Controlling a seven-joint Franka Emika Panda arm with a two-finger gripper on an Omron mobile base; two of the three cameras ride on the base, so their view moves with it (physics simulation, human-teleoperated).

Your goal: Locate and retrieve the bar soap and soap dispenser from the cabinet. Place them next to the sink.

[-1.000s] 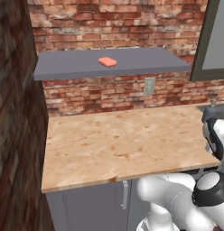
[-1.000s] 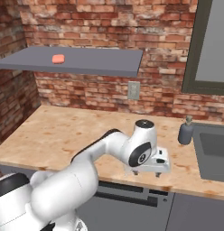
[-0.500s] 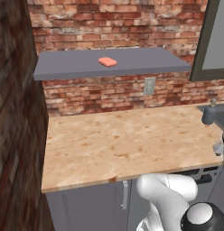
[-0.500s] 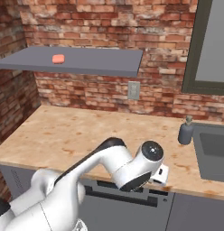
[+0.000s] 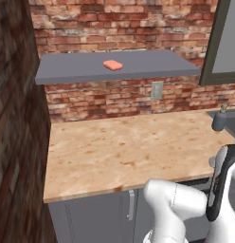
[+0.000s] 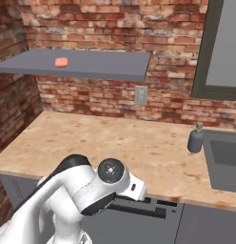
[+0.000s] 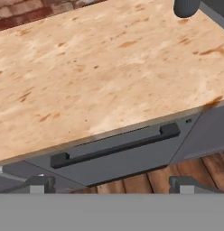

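We are looking across the wooden worktop (image 5: 124,152); the cabinet (image 5: 114,69) is carrying the bar soap (image 5: 112,65), the soap dispenser (image 6: 195,139) is standing far right beside the sink (image 6: 224,159), our end effector (image 7: 109,185) is hanging released.

The surface (image 5: 119,152) looks like pale wood with a mottled, speckled grain and a soft matt finish. The wall (image 6: 120,28) is rough red brick with light mortar lines. The cabinet (image 5: 114,71) shelf is a smooth, flat grey panel, matt. The bar soap (image 5: 112,65) looks smooth and salmon-pink. The soap dispenser (image 6: 195,139) is dark grey and smooth, plastic-looking. The drawer handle (image 7: 116,146) is dark and matt.
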